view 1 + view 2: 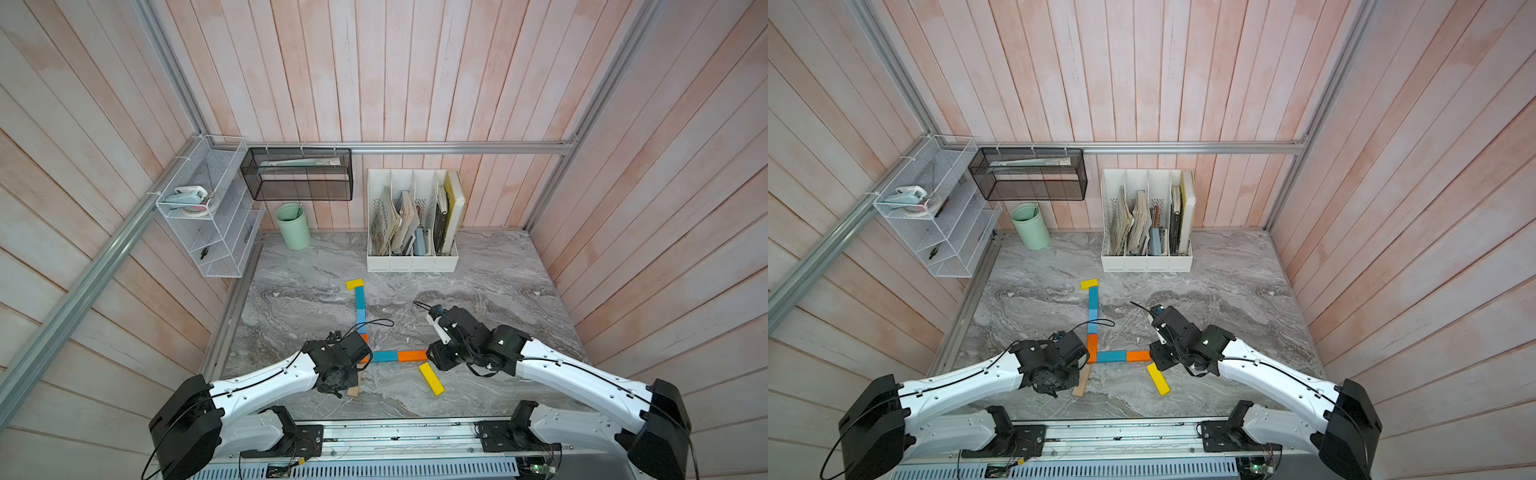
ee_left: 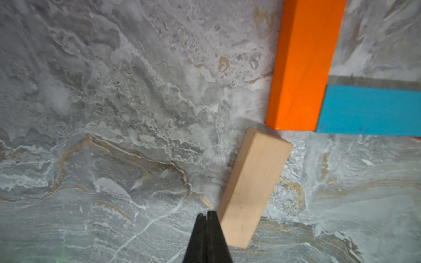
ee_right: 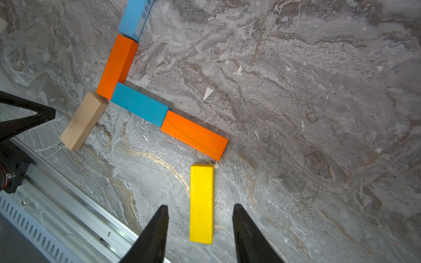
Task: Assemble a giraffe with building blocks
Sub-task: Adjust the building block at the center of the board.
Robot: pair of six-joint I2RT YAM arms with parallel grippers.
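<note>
giraffe lying flat, an end effector at each leg

in both top views the giraffe (image 1: 360,307) is lying flat in the middle of the worktop (image 1: 498,291). it is made of eight building blocks (image 1: 384,356): three blue, two orange, two yellow, one tan. a white file holder (image 1: 411,264) and a green cup (image 1: 293,232) are standing along the back, and a white wire rack (image 1: 216,232) and a black mesh basket (image 1: 1027,183) are hanging from the rails, well apart from it. bare worktop is showing on every side. the left arm (image 1: 270,374) is covering part of the orange neck block (image 1: 1092,348) and the tan leg (image 1: 1080,385).

in the left wrist view the left end effector (image 2: 206,216) is sitting fully closed, gripping nothing, just beside the tan leg, whose end is reaching the orange neck block's corner.

in the right wrist view the right end effector (image 3: 200,207) is standing parted around the yellow leg (image 3: 202,182), with gaps showing on both sides. the front rail (image 3: 68,198) is running nearby.
</note>
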